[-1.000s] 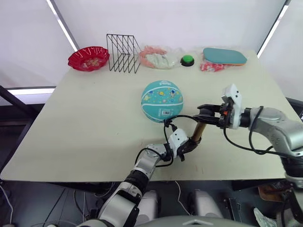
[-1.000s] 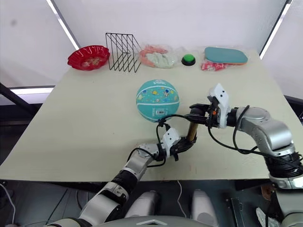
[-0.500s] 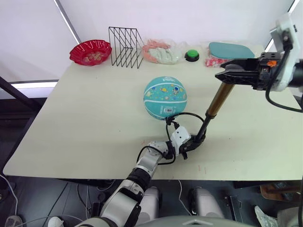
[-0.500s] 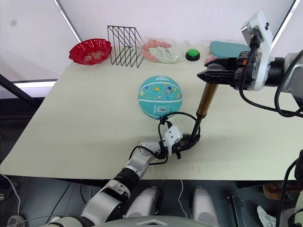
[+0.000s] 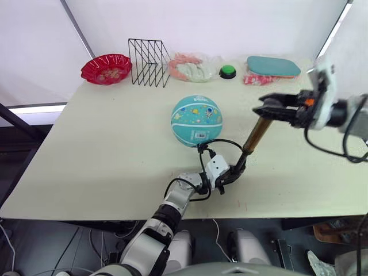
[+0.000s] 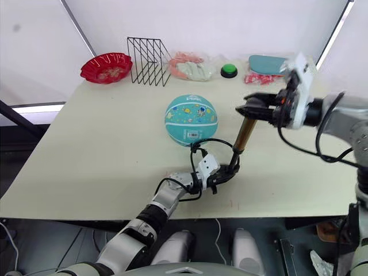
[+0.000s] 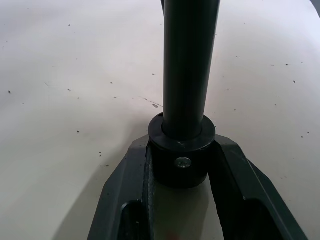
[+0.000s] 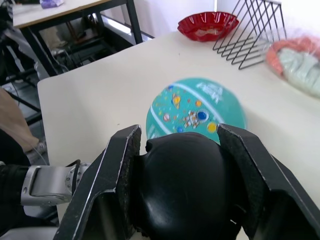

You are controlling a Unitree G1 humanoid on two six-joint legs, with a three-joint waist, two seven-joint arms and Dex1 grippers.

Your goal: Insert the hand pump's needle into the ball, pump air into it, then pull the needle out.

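Gold-brass hand pump (image 5: 257,135) stands tilted on the table (image 5: 103,144), its rod drawn out. The right gripper (image 5: 265,108), arm reaching inward above the table, is closed on the black handle (image 8: 182,187). The left gripper (image 5: 232,173), forearm lying low along the near edge, clamps the pump's black base cap (image 7: 181,161). The red bowl (image 5: 106,69) at the far left has a light floral pattern inside. The teal ball (image 5: 196,121) rests beyond the left gripper; the black hose (image 5: 215,144) loops toward it.
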